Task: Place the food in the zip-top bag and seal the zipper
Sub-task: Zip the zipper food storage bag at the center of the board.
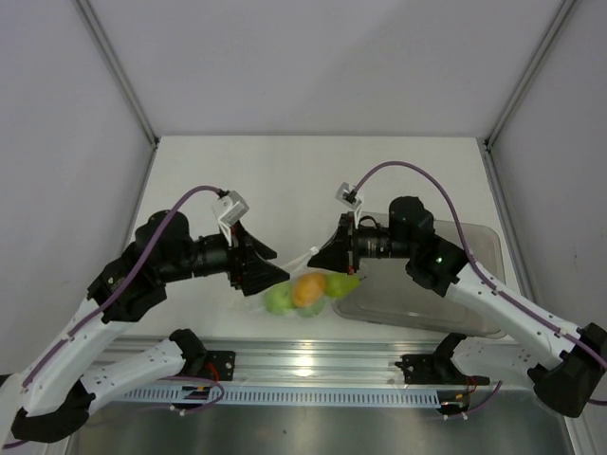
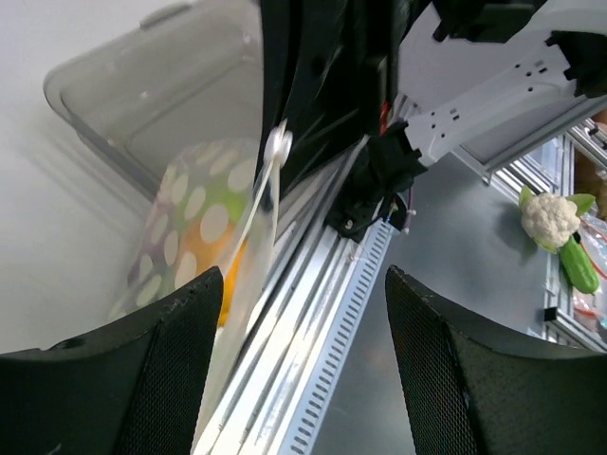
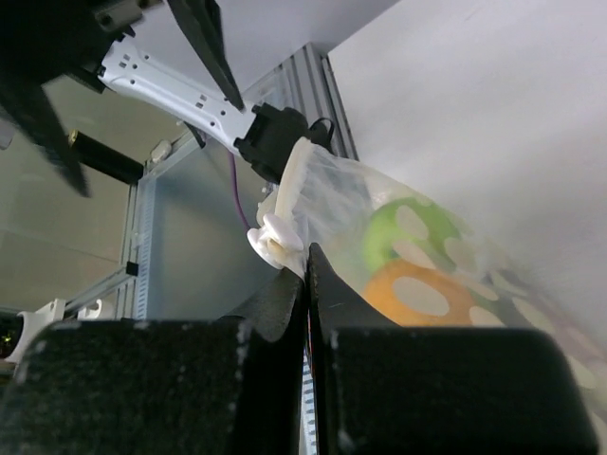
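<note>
So where is the zip-top bag (image 1: 305,292) at the moment?

Lower middle of the overhead view, low over the tabletop (image 1: 285,180) between the two arms, just beside the left edge of the clear tub (image 1: 446,313).

And what is inside it?

Through the dotted film I can see a round green fruit (image 1: 280,300), the orange (image 1: 307,288) and what looks like the pear (image 1: 343,282) at the right end. I can't pick out the eggplant. All the food I can see over the tabletop is in the bag, none in the tub.

Who has hold of it?

The right hand (image 3: 306,265) has its fingers pressed together on the bag's top edge, right under the white slider tab (image 3: 270,237). The left hand (image 2: 303,277) stands wide, gripping nothing, with the bag off towards the left of its view.

How do you reckon it will handle?

Thin, crinkly and floppy, I'd say. The film looks slippery, and the toy fruit inside would make it sag and swing from a single pinch. The zipper (image 3: 292,185) strip is the stiffest part, so that's where to take hold, one hand at each end of it.

Is it sealed?

I can't tell from here how much of the mouth is closed.
</note>
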Controlling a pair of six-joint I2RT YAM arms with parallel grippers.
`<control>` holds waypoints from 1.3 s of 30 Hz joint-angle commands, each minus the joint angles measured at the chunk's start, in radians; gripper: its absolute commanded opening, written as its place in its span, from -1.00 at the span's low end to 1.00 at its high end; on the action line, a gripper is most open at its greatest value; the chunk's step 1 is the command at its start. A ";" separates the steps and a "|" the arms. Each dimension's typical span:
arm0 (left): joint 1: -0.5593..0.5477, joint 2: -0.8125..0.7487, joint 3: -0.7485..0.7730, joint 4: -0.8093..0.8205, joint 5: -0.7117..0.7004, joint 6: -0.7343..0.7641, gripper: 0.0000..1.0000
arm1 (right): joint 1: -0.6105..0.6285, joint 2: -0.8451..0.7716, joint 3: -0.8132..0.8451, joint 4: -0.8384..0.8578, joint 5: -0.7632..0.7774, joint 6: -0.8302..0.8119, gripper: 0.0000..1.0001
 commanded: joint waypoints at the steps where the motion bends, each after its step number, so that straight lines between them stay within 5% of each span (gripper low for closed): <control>1: 0.004 -0.020 0.070 0.109 -0.019 0.060 0.45 | 0.080 0.023 0.100 -0.091 0.143 0.028 -1.00; 7: -0.003 0.075 0.154 0.061 -0.043 0.117 0.33 | 0.136 0.095 0.169 -0.146 0.209 0.077 -1.00; 16: -0.003 0.126 0.154 0.055 -0.042 0.149 -0.13 | 0.148 0.130 0.222 -0.184 0.226 0.126 -1.00; 32: -0.019 0.175 0.141 0.036 -0.072 0.186 -0.09 | 0.153 0.144 0.275 -0.211 0.215 0.135 -1.00; 39: -0.019 0.188 0.124 0.046 -0.072 0.192 -0.23 | 0.156 0.140 0.267 -0.192 0.197 0.140 -1.00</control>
